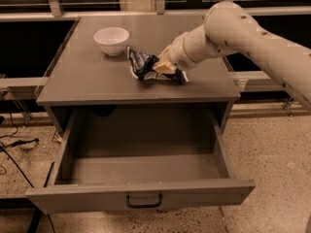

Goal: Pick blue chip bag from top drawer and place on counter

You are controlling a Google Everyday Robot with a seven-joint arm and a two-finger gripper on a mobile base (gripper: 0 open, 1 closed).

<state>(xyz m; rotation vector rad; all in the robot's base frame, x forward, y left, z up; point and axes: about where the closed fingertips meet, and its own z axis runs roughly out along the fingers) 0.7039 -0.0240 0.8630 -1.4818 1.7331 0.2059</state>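
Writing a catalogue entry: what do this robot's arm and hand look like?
The arm is thick, smooth and cream-white, with small dark dots on its bulbous joint. The hand, at the blue chip bag on the counter, looks tan-yellow. No cables show.

No word, brand or number can be read anywhere here. The blue chip bag (141,64) lying on the desk (87,76) carries pale print, perhaps lettering, but it is too crumpled and small to make out. The end effector (163,68) sits at the bag's right side, over part of that print, and shows no legible mark itself.
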